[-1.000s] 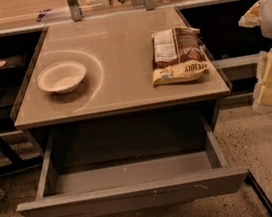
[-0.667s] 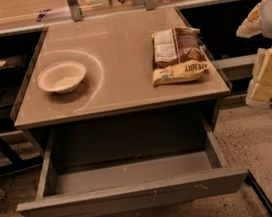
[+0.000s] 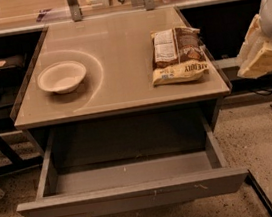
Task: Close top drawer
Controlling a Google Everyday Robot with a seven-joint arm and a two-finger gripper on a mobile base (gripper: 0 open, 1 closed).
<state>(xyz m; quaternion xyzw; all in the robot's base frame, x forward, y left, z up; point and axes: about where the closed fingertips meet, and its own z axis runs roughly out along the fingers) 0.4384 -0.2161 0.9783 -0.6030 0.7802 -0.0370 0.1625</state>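
While the top drawer (image 3: 133,195) stood wide open at the bottom of the frame, the gripper (image 3: 261,50) hung at the right edge, well apart from it; whether it was open or closed could not be told

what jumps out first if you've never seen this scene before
The top drawer stands pulled far out at the bottom of the view, its grey front nearest the camera. On the tabletop above it sit a white bowl at the left and a brown snack bag at the right. The robot's pale claw hangs at the right edge, apart from the drawer.
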